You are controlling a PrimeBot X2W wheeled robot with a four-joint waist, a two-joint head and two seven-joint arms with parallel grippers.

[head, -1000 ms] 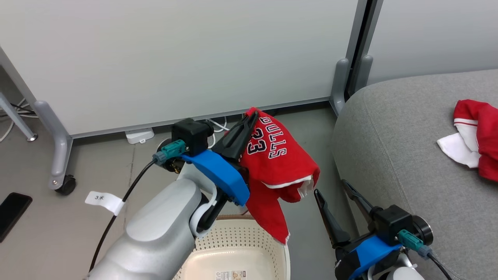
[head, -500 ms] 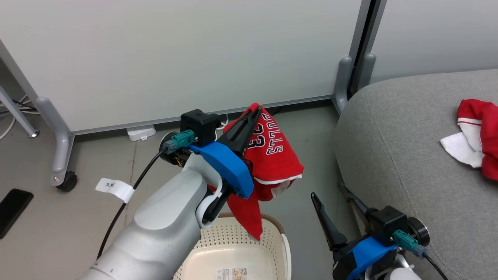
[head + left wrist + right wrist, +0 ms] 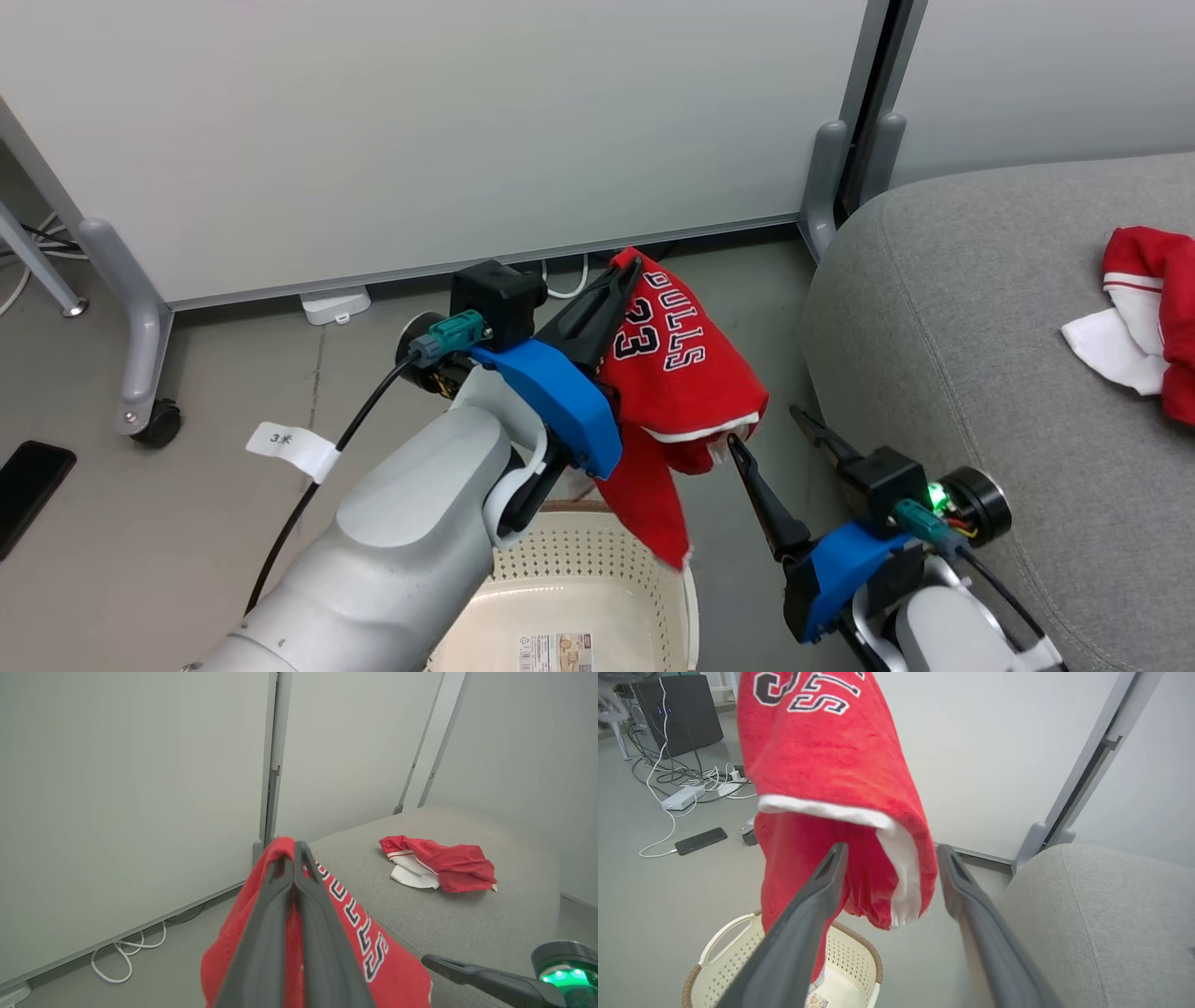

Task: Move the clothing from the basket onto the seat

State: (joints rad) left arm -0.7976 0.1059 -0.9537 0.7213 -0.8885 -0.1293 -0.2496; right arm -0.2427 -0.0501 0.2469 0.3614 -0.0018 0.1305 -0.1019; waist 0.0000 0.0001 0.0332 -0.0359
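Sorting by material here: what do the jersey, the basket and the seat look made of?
Jersey: red knit fabric, matte; it drapes in folds. Basket: cream plastic, probably, with moulded perforated walls. Seat: grey woven upholstery, matte, with a stitched seam.

Pale grey partition panels (image 3: 420,121) stand along the back, meeting at a dark upright post (image 3: 864,103). They rest on grey feet (image 3: 131,308), one ending in a black caster (image 3: 161,425). The floor (image 3: 187,541) is smooth and grey. White cables (image 3: 126,956) loop along the panels' base near a white power strip (image 3: 334,304). A black phone (image 3: 28,481) lies flat on the floor (a white lead runs to it). A dark cabinet (image 3: 677,714) stands farther off among wires. The light is soft and even.
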